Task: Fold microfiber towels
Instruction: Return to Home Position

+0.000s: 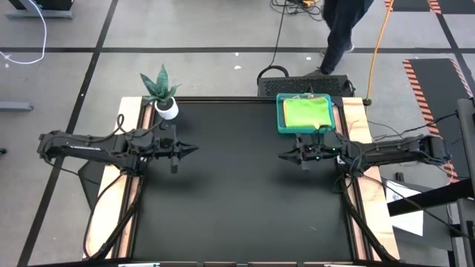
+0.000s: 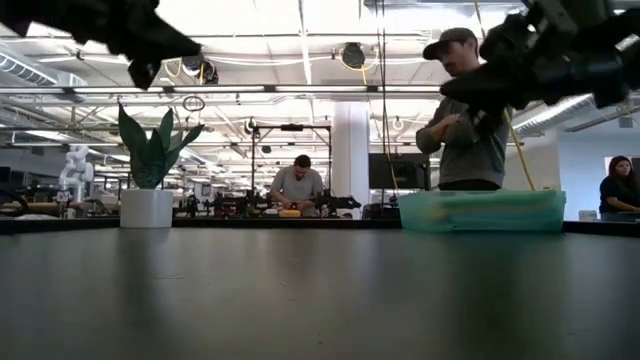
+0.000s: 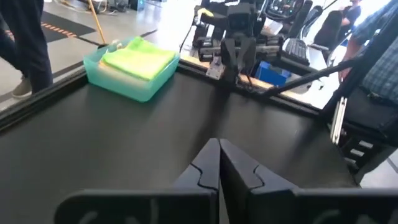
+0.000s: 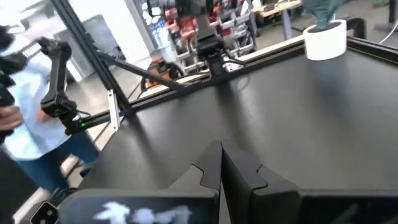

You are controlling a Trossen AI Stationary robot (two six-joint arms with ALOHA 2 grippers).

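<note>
Shows both arms raised over the black table (image 1: 237, 215), facing each other across its middle. Places the left gripper (image 1: 191, 150) left of centre, near the potted plant (image 1: 160, 89), and the right gripper (image 1: 284, 156) right of centre, just on the near side of the teal tray (image 1: 280, 119). Finds each pair of fingers pressed together on nothing, per both wrist views. Locates the lime green towel (image 1: 306, 113) lying flat in the tray at the table's far right corner, topmost there; leaves anything beneath it hidden. Judges folding yet to start, with the arms at their ready pose. Warns, as the likeliest fault, of the right arm brushing the tray while reaching in, given the gripper's closeness to the near wall; expects from any nudge a slide of the light tray toward the table's edge, or a disturbed pile. Notes the towel's top near rim height in the left wrist view, hence some risk of a soft edge lapping over the wall. Flags the person (image 1: 343, 26) walking just beyond the far edge as a lesser hazard. Reads the towel as a rough rectangle, long axis running left to right along the far edge, pointing toward neither arm
</note>
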